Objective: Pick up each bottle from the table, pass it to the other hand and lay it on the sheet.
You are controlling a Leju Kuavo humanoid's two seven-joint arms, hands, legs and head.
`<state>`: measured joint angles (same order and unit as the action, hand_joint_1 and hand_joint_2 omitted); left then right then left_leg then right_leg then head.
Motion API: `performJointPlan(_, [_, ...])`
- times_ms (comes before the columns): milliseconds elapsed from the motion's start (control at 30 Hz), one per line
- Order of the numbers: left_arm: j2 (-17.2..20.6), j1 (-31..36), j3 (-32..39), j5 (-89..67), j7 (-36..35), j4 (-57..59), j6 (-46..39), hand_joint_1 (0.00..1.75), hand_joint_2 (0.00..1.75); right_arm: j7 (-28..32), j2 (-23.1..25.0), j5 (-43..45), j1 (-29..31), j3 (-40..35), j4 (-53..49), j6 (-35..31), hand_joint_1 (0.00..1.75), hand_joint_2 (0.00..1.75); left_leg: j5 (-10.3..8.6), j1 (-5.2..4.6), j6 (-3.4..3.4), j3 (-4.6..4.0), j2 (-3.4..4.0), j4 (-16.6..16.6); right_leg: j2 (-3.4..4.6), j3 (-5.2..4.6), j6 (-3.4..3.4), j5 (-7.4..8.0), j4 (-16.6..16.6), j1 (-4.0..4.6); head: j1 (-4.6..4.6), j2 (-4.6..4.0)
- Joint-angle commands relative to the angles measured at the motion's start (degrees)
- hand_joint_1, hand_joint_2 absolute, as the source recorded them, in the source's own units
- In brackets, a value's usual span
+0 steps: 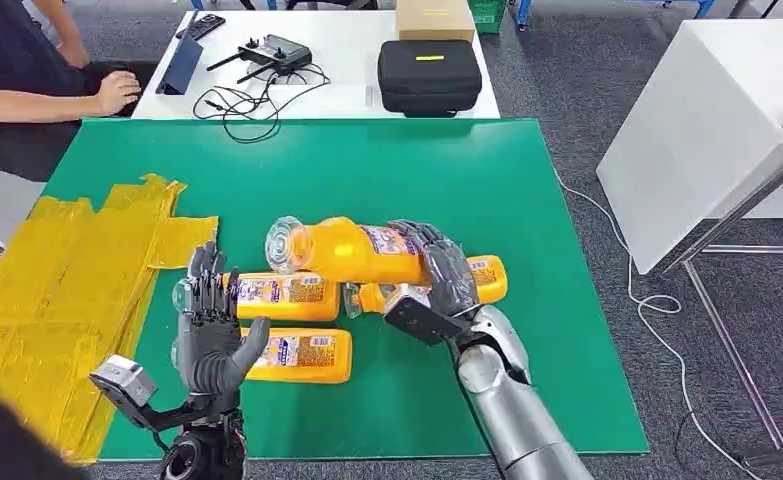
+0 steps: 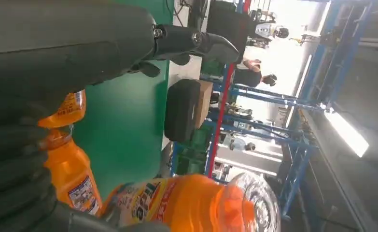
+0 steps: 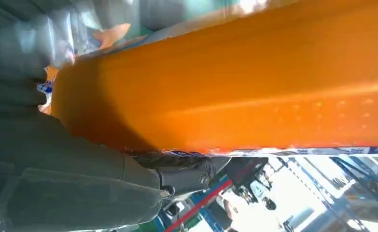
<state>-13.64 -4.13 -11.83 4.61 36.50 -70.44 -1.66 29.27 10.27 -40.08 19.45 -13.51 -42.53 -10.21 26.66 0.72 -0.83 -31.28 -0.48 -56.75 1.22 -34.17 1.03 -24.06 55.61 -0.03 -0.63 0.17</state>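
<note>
My right hand grips an orange bottle around its label and holds it level above the green table, clear cap pointing left. In the right wrist view the same bottle lies across my right hand. My left hand is raised with fingers apart and empty, a short way left of the bottle's cap. The left wrist view has my left hand spread, with the held bottle close beside it. Three more orange bottles lie on the table: and one partly behind my right hand. The yellow sheet covers the table's left part.
A white table behind holds a black case, a cardboard box, a controller and cables. A person sits at the far left with a hand on it. Another white table stands to the right, with a cable on the floor.
</note>
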Motion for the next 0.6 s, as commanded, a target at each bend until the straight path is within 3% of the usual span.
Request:
performJointPlan(33, [1.61,6.06,-3.98,1.31,-0.8,6.39,1.92,0.0,1.75,-3.88,5.89,-3.04,6.36,-6.36,8.21,-0.1,1.75,1.75,0.06,-0.04,0.01,0.25,0.2,0.06,0.07,0.17,0.01,-0.03,-0.01,-0.02,0.0,0.0])
performJointPlan(300, [1.36,6.64,-3.8,1.56,-1.46,6.37,1.98,0.0,1.75,-5.45,7.28,-4.7,5.69,-8.97,8.42,-0.64,1.75,1.75,0.04,-0.01,0.0,0.22,0.02,0.08,-0.08,0.16,0.01,-0.05,-0.04,0.01,-0.02,0.0])
performJointPlan(367, [1.36,6.6,-3.79,1.56,-1.46,6.34,1.98,0.0,1.75,-5.43,7.16,-4.6,5.71,-8.99,8.37,-0.56,1.75,1.75,0.16,0.0,-0.01,0.63,0.02,0.15,-0.2,0.56,0.04,-0.18,-0.1,0.04,-0.02,0.0])
performJointPlan(533, [1.05,8.11,-4.22,1.48,-2.28,7.52,2.66,0.0,1.75,-6.43,8.26,-4.82,5.05,-10.6,8.58,-0.34,1.75,1.75,0.02,-0.02,-0.01,0.14,0.01,0.06,-0.09,0.1,0.02,-0.04,-0.04,0.0,0.0,0.0])
performJointPlan(600, [0.85,9.22,-4.57,1.55,-2.38,9.0,2.82,0.0,1.75,-7.66,9.12,-5.77,5.18,-12.32,9.34,-0.84,1.75,1.75,0.08,-0.02,0.0,0.3,0.0,0.08,-0.15,0.26,0.02,-0.1,-0.04,0.01,0.0,0.0])
